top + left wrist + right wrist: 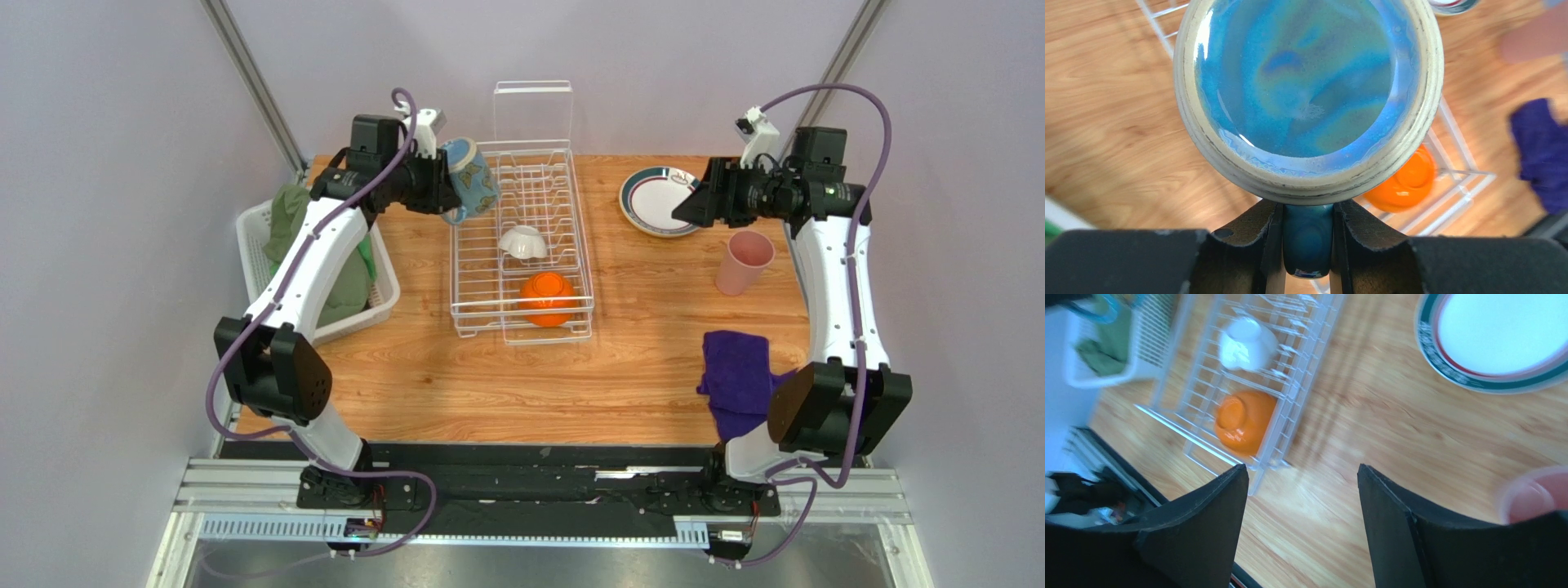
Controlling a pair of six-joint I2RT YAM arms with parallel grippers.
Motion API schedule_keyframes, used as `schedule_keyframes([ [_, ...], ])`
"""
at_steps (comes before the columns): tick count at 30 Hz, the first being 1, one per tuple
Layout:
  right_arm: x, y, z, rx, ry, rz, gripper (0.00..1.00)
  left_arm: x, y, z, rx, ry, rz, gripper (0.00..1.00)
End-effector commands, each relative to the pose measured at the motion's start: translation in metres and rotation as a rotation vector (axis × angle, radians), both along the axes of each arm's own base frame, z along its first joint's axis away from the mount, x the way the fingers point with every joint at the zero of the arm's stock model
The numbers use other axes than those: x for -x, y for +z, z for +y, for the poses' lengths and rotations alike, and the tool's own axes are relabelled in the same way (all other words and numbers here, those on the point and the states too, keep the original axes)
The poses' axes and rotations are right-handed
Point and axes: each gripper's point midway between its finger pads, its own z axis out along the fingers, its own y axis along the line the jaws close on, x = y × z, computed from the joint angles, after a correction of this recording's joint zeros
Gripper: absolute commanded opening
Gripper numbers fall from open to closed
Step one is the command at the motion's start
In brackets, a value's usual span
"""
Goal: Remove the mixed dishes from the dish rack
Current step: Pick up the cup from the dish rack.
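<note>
Purple cloth [734, 368]: crumpled on the table [638, 355] near its front edge, beside the right arm's base.
Orange bowl [547, 298]: upside down in the near end of the dish rack [530, 184].
White cup [524, 243]: upside down in the middle of the rack, just beyond the bowl.
Pink cup [743, 262]: upright on the table, right of the rack and well apart from it.
White basket [252, 245]: left of the rack, with a green cloth [294, 208] inside.
Right gripper [1303, 478]: jaws spread wide with nothing between them, hanging above the near edge of the plate.
Plate [644, 196]: white with a dark rim, flat on the table at the far right of the rack.
Left gripper [1308, 226]: fingers clamped on the blue mug's handle.
Blue mug [1309, 92]: lifted clear, tipped sideways over the rack's far left corner, its base facing the wrist camera.
Open white wire frame: upright at the rack's far end.
</note>
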Motion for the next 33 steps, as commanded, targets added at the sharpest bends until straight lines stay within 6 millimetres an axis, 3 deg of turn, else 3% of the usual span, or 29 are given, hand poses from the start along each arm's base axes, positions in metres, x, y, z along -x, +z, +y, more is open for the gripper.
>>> schedule_keyframes([
  [1,-0.012,0.051,0.049,-0.249,0.121,-0.168,0.70,0.034,0.109,-0.034,0.296,-0.165,-0.208,0.00],
  [3,-0.007,0.048,0.066,-0.324,0.149,-0.137,0.72,0.048,0.118,-0.042,0.368,-0.215,-0.193,0.00],
  [6,-0.006,0.053,0.088,-0.357,0.212,-0.190,0.88,0.063,0.133,-0.049,0.445,-0.267,-0.190,0.00],
  [12,-0.005,0.061,0.117,-0.429,0.279,-0.232,0.90,0.088,0.158,-0.060,0.597,-0.341,-0.194,0.00],
  [14,-0.008,0.073,0.123,-0.470,0.287,-0.261,0.91,0.094,0.163,-0.063,0.646,-0.361,-0.189,0.00],
  [19,-0.010,0.079,0.143,-0.505,0.319,-0.267,0.97,0.100,0.175,-0.066,0.737,-0.392,-0.221,0.00],
  [33,-0.019,0.081,0.191,-0.571,0.380,-0.275,0.97,0.106,0.178,-0.072,0.965,-0.428,-0.161,0.00],
])
